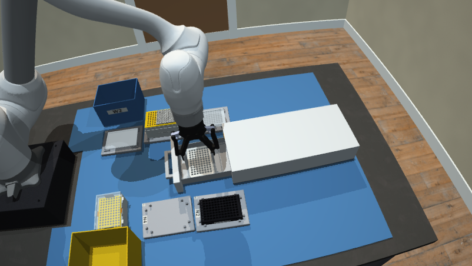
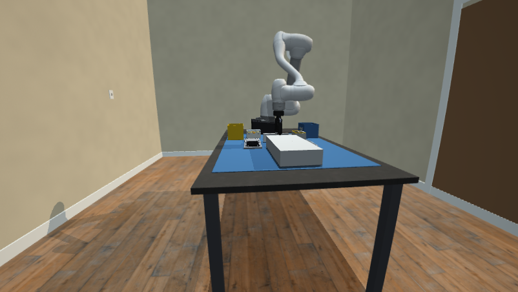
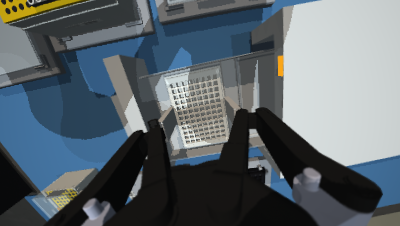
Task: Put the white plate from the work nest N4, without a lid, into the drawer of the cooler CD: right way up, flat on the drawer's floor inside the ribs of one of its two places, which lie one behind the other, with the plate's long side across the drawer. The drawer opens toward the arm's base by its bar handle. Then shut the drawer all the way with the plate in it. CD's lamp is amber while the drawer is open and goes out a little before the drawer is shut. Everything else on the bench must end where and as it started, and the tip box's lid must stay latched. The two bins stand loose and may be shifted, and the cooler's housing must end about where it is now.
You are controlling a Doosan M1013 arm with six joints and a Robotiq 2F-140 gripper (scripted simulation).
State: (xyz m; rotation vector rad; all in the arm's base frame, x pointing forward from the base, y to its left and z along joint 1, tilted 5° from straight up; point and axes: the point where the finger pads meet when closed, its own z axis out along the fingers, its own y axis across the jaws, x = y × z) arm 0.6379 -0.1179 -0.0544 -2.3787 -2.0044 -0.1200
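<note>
The cooler CD (image 1: pixel 291 142) has its drawer pulled out toward the arm's base, with the bar handle (image 1: pixel 176 171) at the front. My gripper (image 1: pixel 196 145) hangs over the drawer, shut on the white plate (image 1: pixel 199 160), gripping it by its two long sides. The plate is right way up and has no lid. In the wrist view the plate (image 3: pixel 200 107) sits between my fingers, inside the drawer walls. I cannot tell whether it touches the drawer floor. CD's lamp (image 3: pixel 280 66) glows amber. The nest N4 (image 1: pixel 168 216) is bare.
Nest N2 (image 1: pixel 220 209) holds a black plate. A lidded tip box (image 1: pixel 109 211) and a yellow bin (image 1: pixel 102 246) stand at the front left. The blue bin W2 (image 1: pixel 119 100), a lidded plate nest (image 1: pixel 122 139) and a yellow rack (image 1: pixel 160 117) are behind the drawer.
</note>
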